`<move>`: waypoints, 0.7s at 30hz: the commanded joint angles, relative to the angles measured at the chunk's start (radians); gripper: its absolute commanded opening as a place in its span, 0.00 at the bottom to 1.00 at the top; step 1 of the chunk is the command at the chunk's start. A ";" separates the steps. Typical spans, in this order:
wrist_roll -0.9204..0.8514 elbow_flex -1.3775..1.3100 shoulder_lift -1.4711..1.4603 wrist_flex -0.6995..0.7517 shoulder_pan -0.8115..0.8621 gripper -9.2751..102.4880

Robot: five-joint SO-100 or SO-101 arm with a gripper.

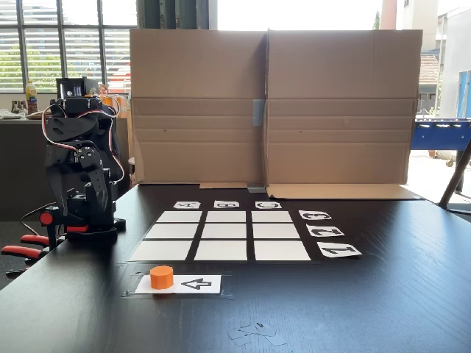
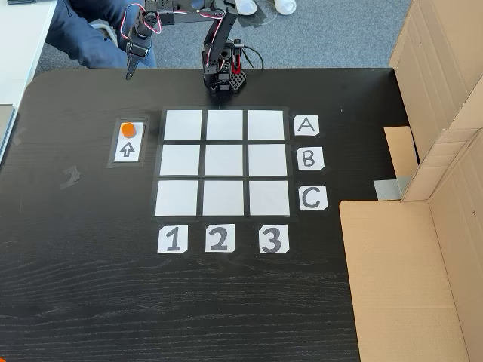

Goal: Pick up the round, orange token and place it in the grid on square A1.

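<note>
While the token (image 2: 128,128) sits untouched on the arrow card (image 2: 127,150), no step of the task shows as done. In the top-down fixed view the gripper (image 2: 130,73) hangs near the far table edge, above the card's column; the token lies just below it in that view, apart from it, with bare table (image 2: 75,226) between. The fingers read as one dark point, so they look together, but at this size whether they are fully closed cannot be told. Nothing is held.

To the right of the gripper in that view lies the grid (image 2: 223,163), all nine cells bare. Square A1 (image 2: 183,125), the corner cell in row A and column 1, is the cell nearest the token, just right of it and lower-right of the gripper.

In the low fixed view the arm (image 1: 79,176) stands folded at the left; token (image 1: 161,276) on card (image 1: 199,284), grid (image 1: 224,235) beyond.

Judgement: task at start. Left: descend, grasp, carry right to A1, release.
</note>
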 commanded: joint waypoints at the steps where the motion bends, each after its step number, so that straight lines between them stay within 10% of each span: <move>1: 0.018 -0.066 -0.043 -0.014 -0.021 0.37; 21: 0.288 -0.604 -0.600 0.189 -0.262 0.35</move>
